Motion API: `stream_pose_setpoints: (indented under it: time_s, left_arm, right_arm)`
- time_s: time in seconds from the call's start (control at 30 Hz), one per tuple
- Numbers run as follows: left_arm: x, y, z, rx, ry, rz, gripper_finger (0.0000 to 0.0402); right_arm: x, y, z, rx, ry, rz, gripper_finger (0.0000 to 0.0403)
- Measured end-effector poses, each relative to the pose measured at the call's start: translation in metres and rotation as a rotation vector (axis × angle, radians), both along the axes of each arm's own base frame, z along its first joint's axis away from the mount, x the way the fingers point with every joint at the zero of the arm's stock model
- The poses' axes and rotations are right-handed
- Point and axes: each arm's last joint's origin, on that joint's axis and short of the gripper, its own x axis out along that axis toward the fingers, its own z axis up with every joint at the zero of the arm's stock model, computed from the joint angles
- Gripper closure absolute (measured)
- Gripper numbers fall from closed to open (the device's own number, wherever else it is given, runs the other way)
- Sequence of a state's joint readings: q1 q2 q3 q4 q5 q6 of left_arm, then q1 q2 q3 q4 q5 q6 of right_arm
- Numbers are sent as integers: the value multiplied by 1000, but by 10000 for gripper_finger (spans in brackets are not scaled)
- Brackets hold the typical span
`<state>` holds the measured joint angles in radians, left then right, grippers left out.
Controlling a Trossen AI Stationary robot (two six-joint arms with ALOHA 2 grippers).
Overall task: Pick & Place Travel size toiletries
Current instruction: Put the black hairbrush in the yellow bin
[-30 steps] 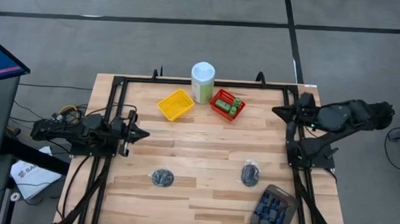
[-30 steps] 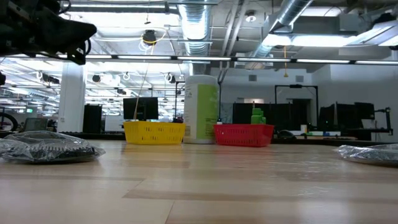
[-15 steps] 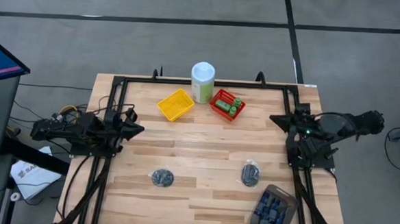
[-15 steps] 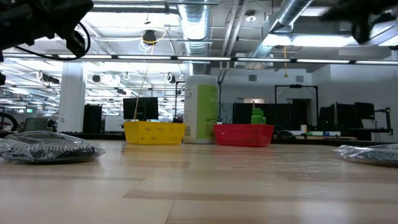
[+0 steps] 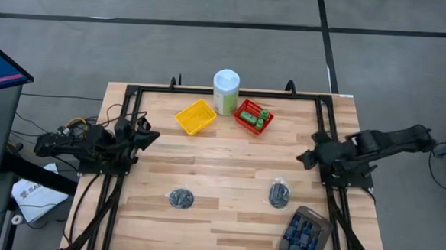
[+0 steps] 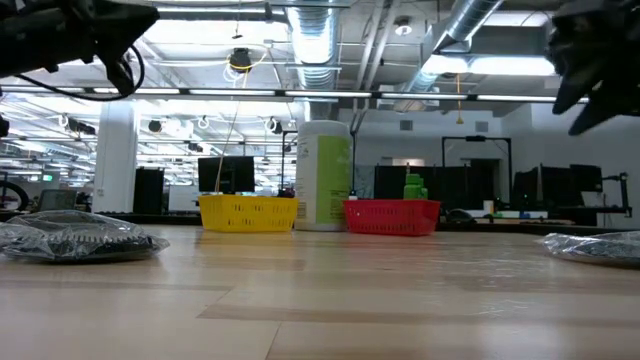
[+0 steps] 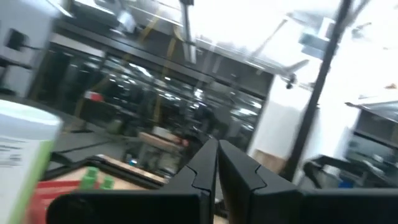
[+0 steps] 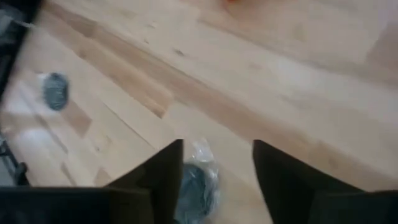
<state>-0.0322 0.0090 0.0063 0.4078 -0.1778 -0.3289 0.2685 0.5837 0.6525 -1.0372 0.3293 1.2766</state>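
Filling the centre of the high view, the wooden table (image 5: 228, 167) carries everything else, with a dark arm at each side edge. At its upper middle stands the tall pale green canister (image 5: 225, 92) with a white lid, flanked by a yellow basket (image 5: 195, 117) just to its lower left and a red basket (image 5: 252, 116) just to its lower right; small green bottles (image 5: 263, 116) sit inside the red one. In the lower right corner of the table a grey tray (image 5: 304, 233) holds a cluster of dark navy tubes (image 5: 303, 232). Two dark clear-wrapped bundles lie well apart on the lower half of the table: one bundle (image 5: 180, 198) at lower centre-left, the other bundle (image 5: 279, 194) at lower centre-right, near the grey tray. The left gripper (image 5: 147, 136) hangs at the left edge of the table, pointing toward the baskets, and its own wrist view shows the two fingers pressed together with nothing between them. The right gripper (image 5: 303, 157) reaches in from the right edge, above and just to the upper right of the nearer bundle; in its wrist view the fingers (image 8: 163, 171) stand spread apart, tilted down at the wood, with that wrapped bundle showing in the gap below them and untouched.
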Motion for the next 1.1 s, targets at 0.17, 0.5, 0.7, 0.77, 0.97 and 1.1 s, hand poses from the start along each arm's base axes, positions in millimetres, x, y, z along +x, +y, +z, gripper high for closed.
stream_pose_setpoints:
  time_s: [0.17,0.5,0.7,0.77,0.97,1.1]
  left_arm:
    - [-1,3,0,-72,-12,83,375]
    - [-1,4,10,-217,-141,43,242]
    - [6,5,13,-246,-176,95,186]
    - [9,5,13,-246,-166,98,179]
    - [17,5,13,-246,-163,99,180]
    - [20,5,17,-245,-151,101,183]
  right_arm:
    - [21,6,-13,119,155,-32,154]
    - [65,21,-44,326,377,99,127]
    - [73,22,-73,368,417,122,127]
    - [72,22,-86,405,412,120,127]
    - [72,21,-104,470,320,130,127]
    - [67,20,-113,482,323,116,127]
